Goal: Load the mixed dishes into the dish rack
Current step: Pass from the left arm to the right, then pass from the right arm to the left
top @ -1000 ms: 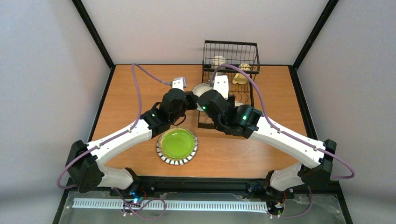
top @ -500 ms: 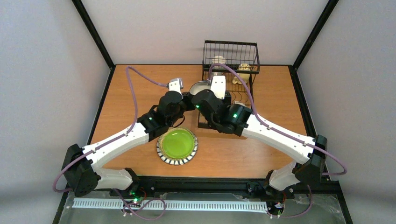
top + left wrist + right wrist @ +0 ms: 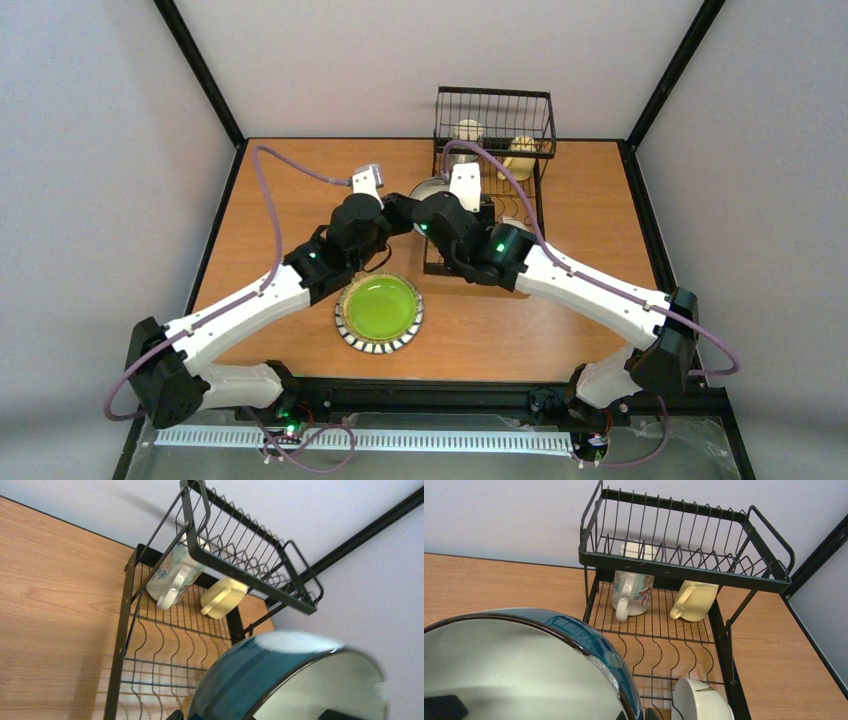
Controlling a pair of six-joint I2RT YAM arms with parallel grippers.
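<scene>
Both arms meet at the left edge of the dish rack (image 3: pixel 495 93), near the far edge of the tabletop (image 3: pixel 300 190); the right claw (image 3: pixel 545 710) clamps the teal bowl (image 3: pixel 574 627); whether the left claw (image 3: pixel 257 714) is open cannot be told

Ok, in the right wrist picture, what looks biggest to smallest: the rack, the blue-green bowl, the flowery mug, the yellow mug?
1. dish rack
2. teal bowl, though it only looks huge because it's right by the camera
3. patterned mug, then yellow mug, both partly hidden by the rack
</scene>
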